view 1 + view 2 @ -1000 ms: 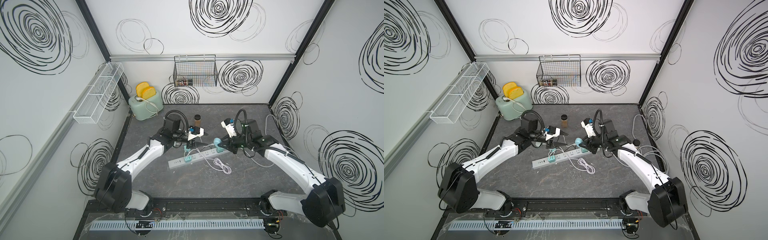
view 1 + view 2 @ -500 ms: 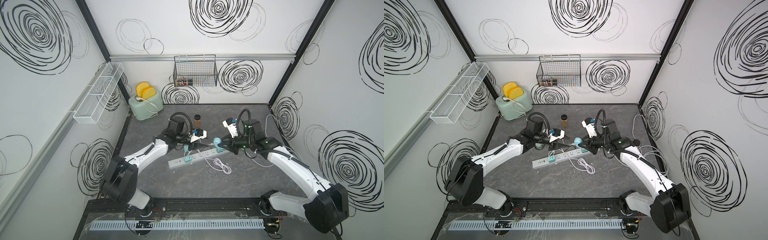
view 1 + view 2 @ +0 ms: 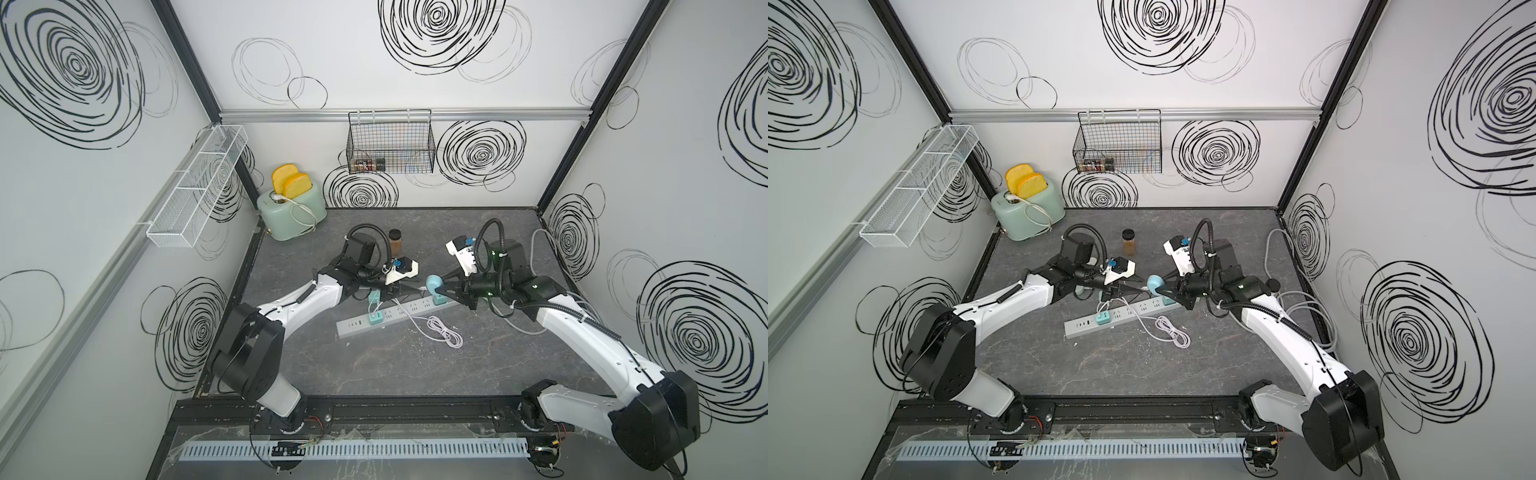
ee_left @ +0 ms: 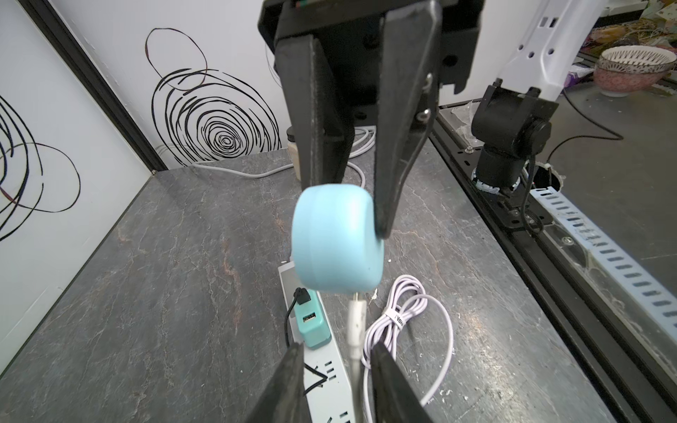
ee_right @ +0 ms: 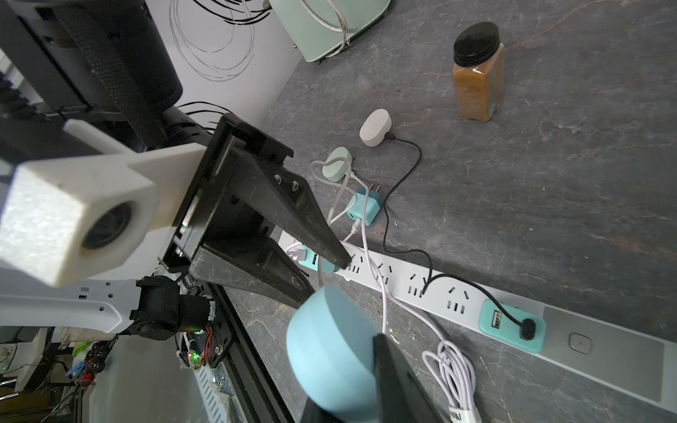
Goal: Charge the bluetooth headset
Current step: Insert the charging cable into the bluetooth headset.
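Plug-to-case line-up, mid-air above the strip (image 3: pixel 353 326)

My right claw (image 4: pixel 348 208) grips the blue case (image 4: pixel 335 241), lifted off the counter (image 3: pixel 374 365). The left claw (image 4: pixel 337 351) is nearer the cable, jaws apart astride the white plug (image 4: pixel 356 322), not visibly pinching. The plug's long axis runs straight from the left claw to the case; I can't tell if it's seated.

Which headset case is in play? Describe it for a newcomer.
Find the white power strip lying mid-table. Above its end nearer the right arm, the right gripper pinches a blue case. It alone is blue and lifted; the white case and pale green case lie on the table.
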Controlling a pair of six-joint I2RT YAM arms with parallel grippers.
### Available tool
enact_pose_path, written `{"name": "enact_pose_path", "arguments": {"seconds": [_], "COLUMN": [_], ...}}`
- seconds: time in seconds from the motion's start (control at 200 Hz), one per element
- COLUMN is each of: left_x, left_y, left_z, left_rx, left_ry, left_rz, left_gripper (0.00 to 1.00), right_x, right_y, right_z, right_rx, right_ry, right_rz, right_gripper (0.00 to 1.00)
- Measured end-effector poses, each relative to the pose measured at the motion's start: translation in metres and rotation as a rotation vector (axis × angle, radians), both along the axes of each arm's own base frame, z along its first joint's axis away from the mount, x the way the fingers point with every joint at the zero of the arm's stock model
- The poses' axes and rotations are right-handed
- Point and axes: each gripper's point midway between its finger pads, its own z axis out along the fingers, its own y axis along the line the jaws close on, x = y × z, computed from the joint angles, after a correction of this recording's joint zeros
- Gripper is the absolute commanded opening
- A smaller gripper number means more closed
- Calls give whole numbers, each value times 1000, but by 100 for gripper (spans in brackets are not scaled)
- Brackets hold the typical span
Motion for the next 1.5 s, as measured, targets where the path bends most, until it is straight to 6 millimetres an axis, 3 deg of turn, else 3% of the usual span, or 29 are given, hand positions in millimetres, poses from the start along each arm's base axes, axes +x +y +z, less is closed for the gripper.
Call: {"name": "enact_pose_path", "arguments": {"seconds": [0.4,0.706,1.496], "left_x": [-3,-5,1], "left_y": [-4,-2,19], "left_z": [0,-4,-35], "left_rx": [17,28,136], "left_ry": [27,52,207], "left_rz": [-18,-18,106], "left_gripper": [0,0,0], "right_x": [2,0,12], "right_y": [1,5,36], "right_z": [3,-1,-27], "right_rx": [28,20,-149], "right_ry": [-27,-57,-63], "right_rz": [0,29,72], "right_gripper": [0,0,0]}}
